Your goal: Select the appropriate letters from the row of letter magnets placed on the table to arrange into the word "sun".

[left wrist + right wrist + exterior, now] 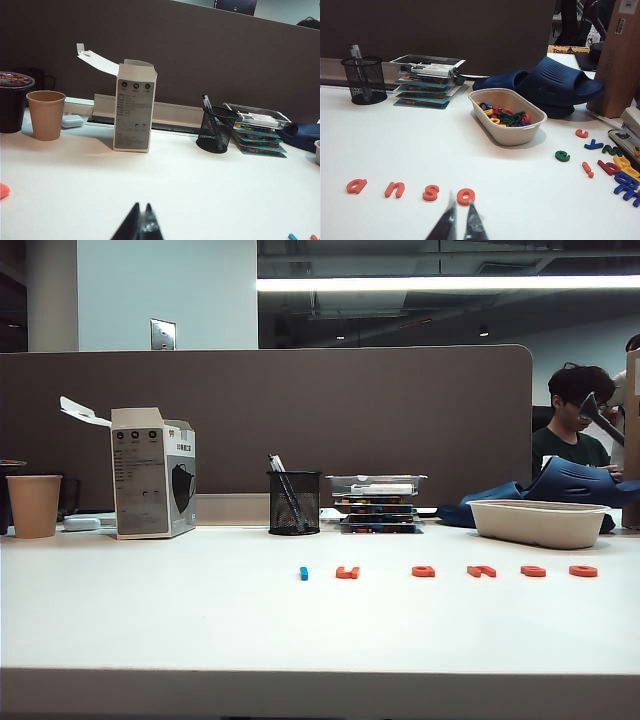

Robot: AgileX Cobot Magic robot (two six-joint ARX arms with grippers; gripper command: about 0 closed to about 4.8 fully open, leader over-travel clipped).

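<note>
White, smooth tabletop [150, 620] backed by a grey-brown partition wall [300, 420] carries the row of small flat plastic letter magnets [425, 571] right of centre, five orange-red and one blue, none yet moved out of line. Both arms sit back at the near edge, the left gripper [141, 226] pressed together over bare table and the right gripper [460, 220] nearly closed just short of the orange-red "o" [466, 196]. Nothing is held, so picking has yet to begin; the next move likely calls for spreading the right jaws and reaching for the orange-red "s" [431, 192].
</note>
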